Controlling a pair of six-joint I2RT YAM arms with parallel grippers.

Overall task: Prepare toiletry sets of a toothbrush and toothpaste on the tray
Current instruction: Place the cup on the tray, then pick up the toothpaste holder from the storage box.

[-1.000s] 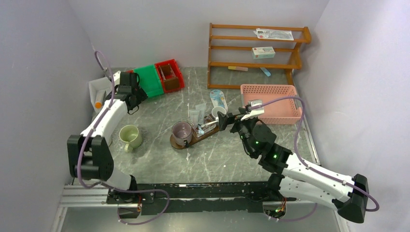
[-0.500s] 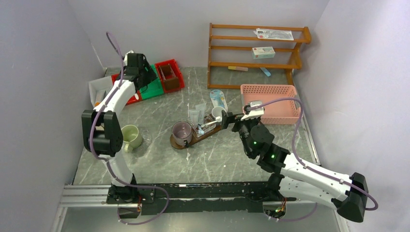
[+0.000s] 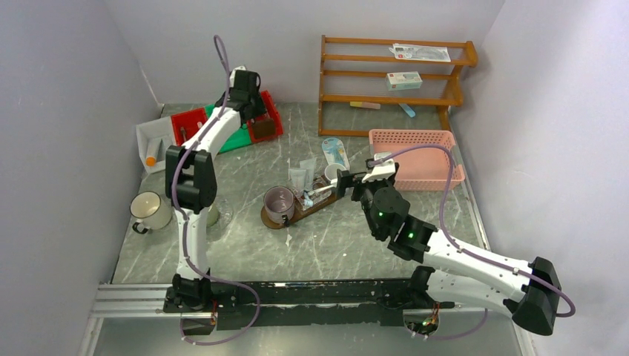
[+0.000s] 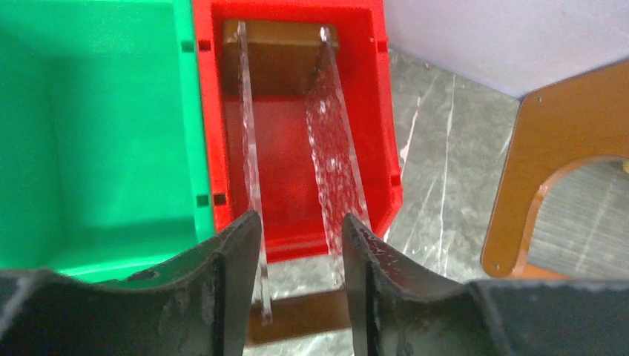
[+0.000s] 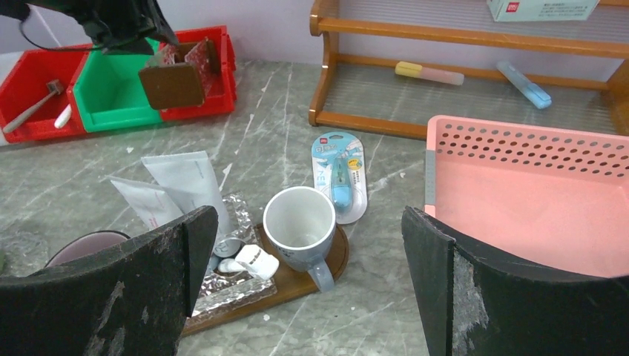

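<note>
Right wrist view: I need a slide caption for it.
Open right hand frames a white mug on the tray, toothpaste tubes beside it, pink basket nearby.

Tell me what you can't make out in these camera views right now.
- Top view: red bin contents, behind left gripper.
- Right wrist view: purple mug, mostly behind the camera's own finger; shelf box, cut by top edge.
- Left wrist view: whether the fingers grip the clear-sided holder.

Lighting: bright, even and diffuse, from overhead in all 3 views. Shadows on the table (image 3: 334, 245) are faint and soft-edged. Clear plastic walls (image 4: 334, 148) sparkle with glare; foil (image 5: 234, 289) glints. Left gripper (image 4: 300, 222) is dark, near the lens, slightly soft. Top view is low in fine detail.
</note>
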